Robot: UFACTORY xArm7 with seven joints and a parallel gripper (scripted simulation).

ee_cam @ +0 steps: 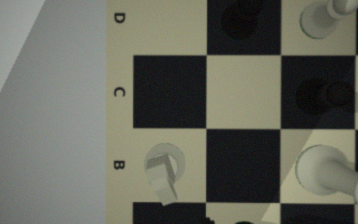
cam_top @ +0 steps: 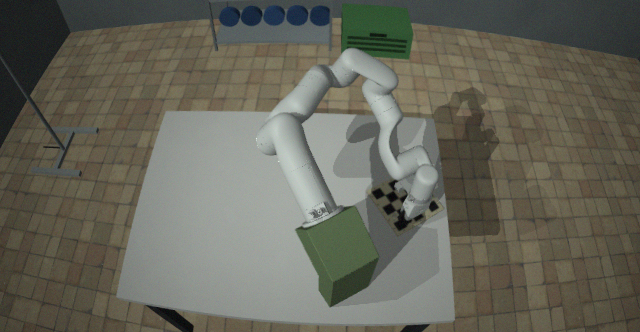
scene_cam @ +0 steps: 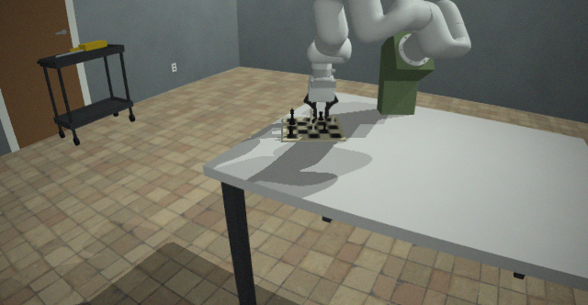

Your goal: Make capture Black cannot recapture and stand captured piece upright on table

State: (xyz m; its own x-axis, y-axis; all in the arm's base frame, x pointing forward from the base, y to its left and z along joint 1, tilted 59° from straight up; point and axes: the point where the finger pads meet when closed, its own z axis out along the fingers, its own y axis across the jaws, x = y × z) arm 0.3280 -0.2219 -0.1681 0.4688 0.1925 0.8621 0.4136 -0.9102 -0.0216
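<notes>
A small chessboard [cam_top: 401, 202] lies near the table's right edge; it also shows in the exterior view [scene_cam: 313, 129]. My gripper [scene_cam: 320, 112] hangs low over the board, its fingers partly open and straddling a small black piece without closing on it. In the wrist view a white knight [ee_cam: 164, 170] stands on the row B square beside the letters. A black piece [ee_cam: 320, 96] stands in row C, two squares further in. A large white piece [ee_cam: 325, 170] stands in row B below it. A black piece [ee_cam: 240, 20] and a white pawn [ee_cam: 325, 17] stand in row D. The fingers are out of the wrist view.
A tall black piece [scene_cam: 291, 122] stands at the board's near left corner. The arm's green base block [cam_top: 340, 254] sits on the table left of the board. The table's right edge [cam_top: 445, 212] runs close beside the board.
</notes>
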